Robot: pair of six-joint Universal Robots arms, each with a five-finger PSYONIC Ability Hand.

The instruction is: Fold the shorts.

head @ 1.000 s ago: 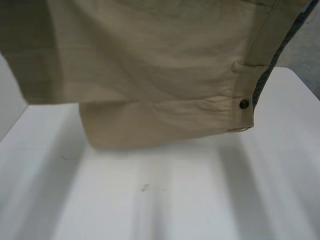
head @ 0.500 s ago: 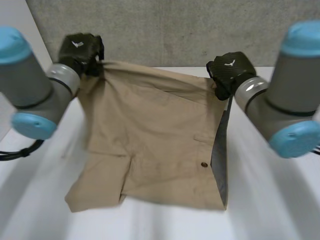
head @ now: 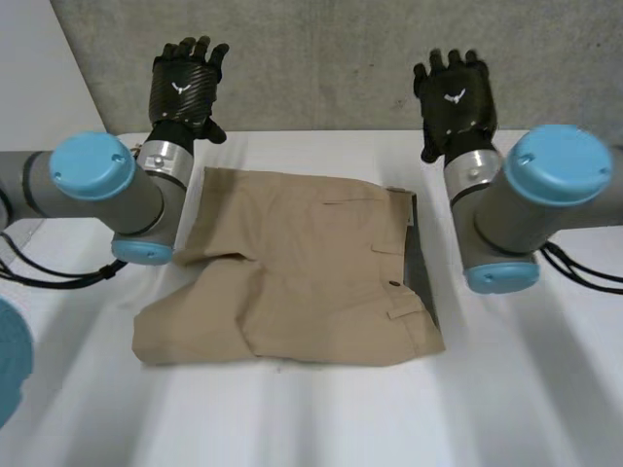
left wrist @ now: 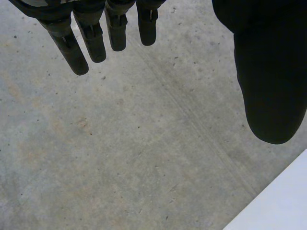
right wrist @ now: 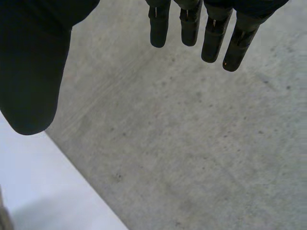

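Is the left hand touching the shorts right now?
Apart. Head view: the left hand hangs open past the shorts, bare table between them.

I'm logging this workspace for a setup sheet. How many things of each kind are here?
Khaki shorts: 1
Robot hands: 2 (left robot hand, right robot hand, both open)
White table: 1
Total: 4

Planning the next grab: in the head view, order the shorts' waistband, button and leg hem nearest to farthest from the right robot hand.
1. Waistband, right side, closest to the right robot hand.
2. Button, lower on that side.
3. Leg hem, far left.
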